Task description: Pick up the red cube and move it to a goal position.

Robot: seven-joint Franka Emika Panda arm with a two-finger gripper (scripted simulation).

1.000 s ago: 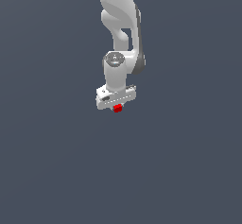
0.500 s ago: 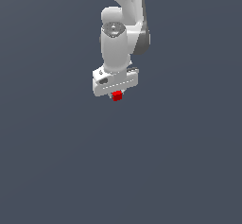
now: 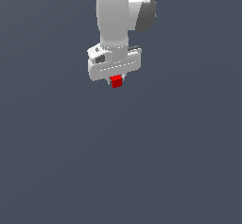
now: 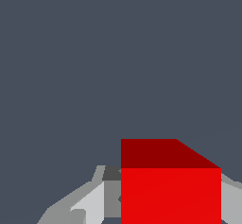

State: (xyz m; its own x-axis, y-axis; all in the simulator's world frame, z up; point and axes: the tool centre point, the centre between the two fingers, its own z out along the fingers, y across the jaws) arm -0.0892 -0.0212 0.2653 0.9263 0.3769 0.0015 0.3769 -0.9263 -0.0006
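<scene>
The white Panda arm (image 3: 116,15) comes down from the top edge of the exterior view, a little toward that view's left of centre, and ends in the hand (image 3: 116,82), whose broad white body sits crosswise above the red cube (image 3: 116,81). The cube hangs directly under the hand, clamped between the fingers, and the whole of it shows below the hand's body in the exterior view. Around it lies an even grey-blue ground (image 3: 179,161) with no edge, wall or other object in sight: open room spreads to the exterior view's left, to its right, and across the whole lower half of the frame. Whether the cube is off the ground or on it cannot be told, since no shadow or contact line shows. In the wrist view the cube (image 4: 170,190) fills the near corner of the picture, one bright face square to the camera and a darker face slanting away above it, with a grey finger (image 4: 92,202) pressed against one side and another just showing at the opposite side. Being a cube, it has no long axis; its edges run roughly in line with the fingers.
</scene>
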